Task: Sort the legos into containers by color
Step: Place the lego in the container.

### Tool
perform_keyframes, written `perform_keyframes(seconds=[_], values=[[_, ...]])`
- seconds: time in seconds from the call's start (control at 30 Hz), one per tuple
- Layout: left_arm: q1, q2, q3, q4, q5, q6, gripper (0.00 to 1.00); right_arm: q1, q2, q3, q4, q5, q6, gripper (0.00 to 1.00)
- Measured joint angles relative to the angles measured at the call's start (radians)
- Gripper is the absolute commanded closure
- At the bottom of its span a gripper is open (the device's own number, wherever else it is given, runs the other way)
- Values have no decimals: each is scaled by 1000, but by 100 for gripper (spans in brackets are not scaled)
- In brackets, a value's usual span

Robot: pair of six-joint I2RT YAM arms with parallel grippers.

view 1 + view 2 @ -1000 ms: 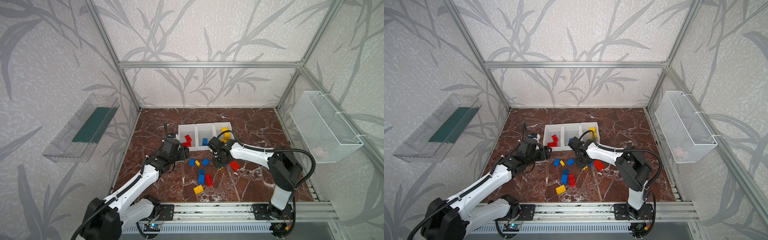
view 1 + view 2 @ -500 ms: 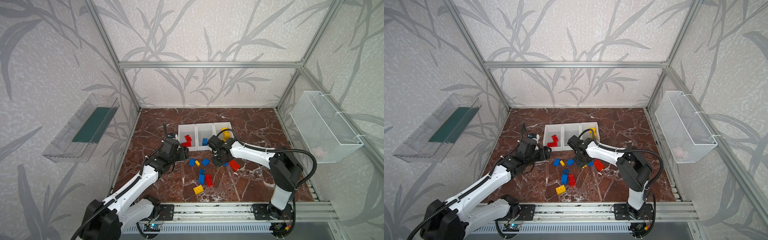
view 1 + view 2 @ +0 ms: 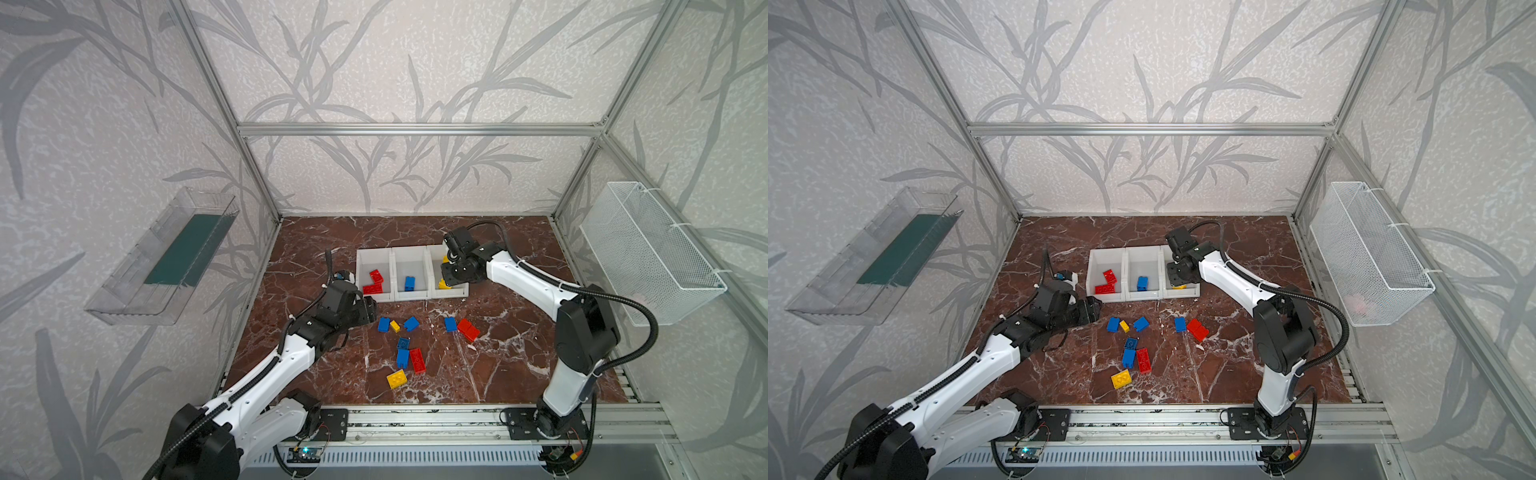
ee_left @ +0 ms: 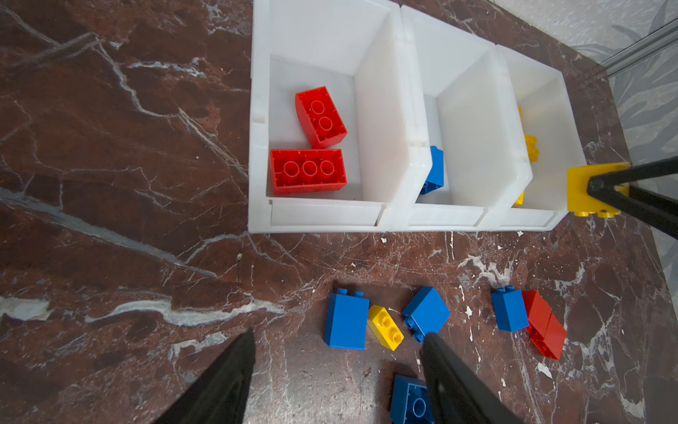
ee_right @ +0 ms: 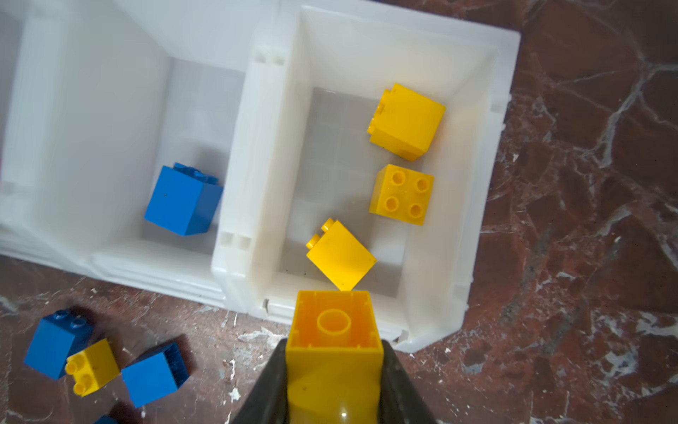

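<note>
Looking along the right wrist view, I see the right gripper (image 5: pixel 334 347) clenched on a yellow brick (image 5: pixel 334 323) above the front wall of the yellow bin (image 5: pixel 477 183). The brick's hollow underside faces the wrist camera. In the left wrist view its studs point away from the bins, toward the loose bricks (image 4: pixel 346 323). It looks square, so I cannot tell a long axis. Three yellow bricks lie inside that bin. The left gripper (image 4: pixel 338 333) hangs with its jaws apart above the loose bricks, holding nothing. Red-brown marble (image 3: pixel 498 374) covers the table. Leaf-patterned walls, a wire basket (image 3: pixel 648 249) and a clear tray (image 3: pixel 166 257) surround it.
</note>
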Motion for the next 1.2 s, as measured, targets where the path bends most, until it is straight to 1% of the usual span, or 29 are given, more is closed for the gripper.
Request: perform_keyframes(seconds=[0.1,0.17,0.27,0.37,0.6,0.8,1.0,1.2], values=[[0,0,-12,0,9,-9,26,-4,35,15,3,-18,6,64],[0,3,-13,2,19,-13,26,-8,53,36,6,-35,11,58],[0,13,-13,5,36,-16,26,-14,59,64,7,-55,19,45],[0,25,-13,6,54,-19,26,-21,59,80,18,-65,25,39],[0,43,-13,16,90,-21,26,-23,48,69,26,-77,41,38],[-26,93,-13,30,125,-19,26,-23,-51,-39,36,-82,63,38],[-109,148,-11,29,135,-9,26,-25,-224,-155,37,-81,83,37],[-201,241,22,-5,152,9,27,-28,-374,-284,36,-74,112,37]])
